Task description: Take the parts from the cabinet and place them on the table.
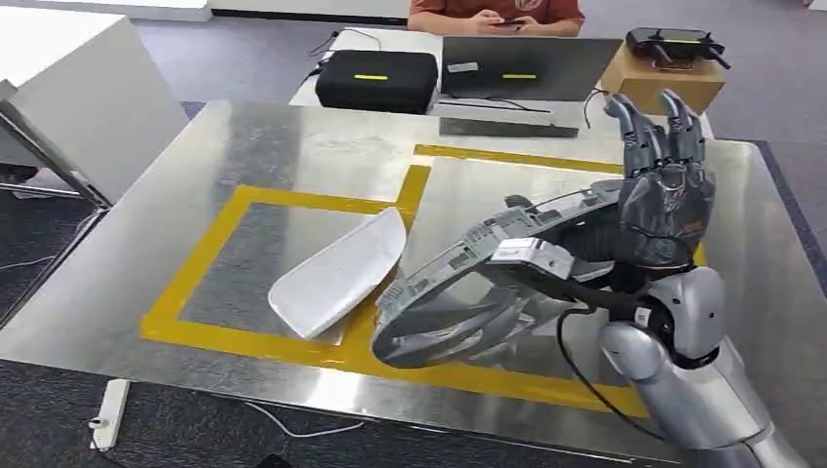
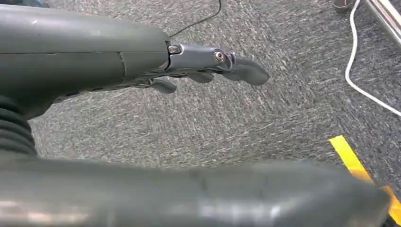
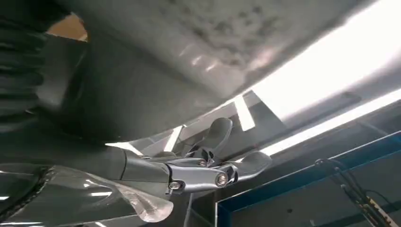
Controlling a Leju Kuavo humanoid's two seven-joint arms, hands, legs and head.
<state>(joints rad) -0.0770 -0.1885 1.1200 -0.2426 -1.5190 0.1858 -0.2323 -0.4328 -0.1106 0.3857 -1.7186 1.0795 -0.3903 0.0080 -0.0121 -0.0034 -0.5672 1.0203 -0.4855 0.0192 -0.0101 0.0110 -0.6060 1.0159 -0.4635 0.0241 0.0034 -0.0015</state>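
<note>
Right hand [image 1: 663, 200] is up at the far end of the grey part [image 1: 488, 283], fingers pointing upward and spread. From the head view it looks like the palm is against the part's end, but I can't tell if it's actually gripping or just resting there, so check before you move. That grey part sits tilted on the metal table [image 1: 244, 146], low end down on the yellow tape [image 1: 293, 200] outline, just beside the white part [image 1: 336, 273] that's already lying flat inside the square. Left hand [image 2: 208, 66] hangs down over the carpet, fingers loosely extended, holding nothing.

So I'd say you're at the put-down step for the second part. Next move probably calls for lowering the raised end until it lies flat, then letting go and backing off without nudging the white one.
</note>
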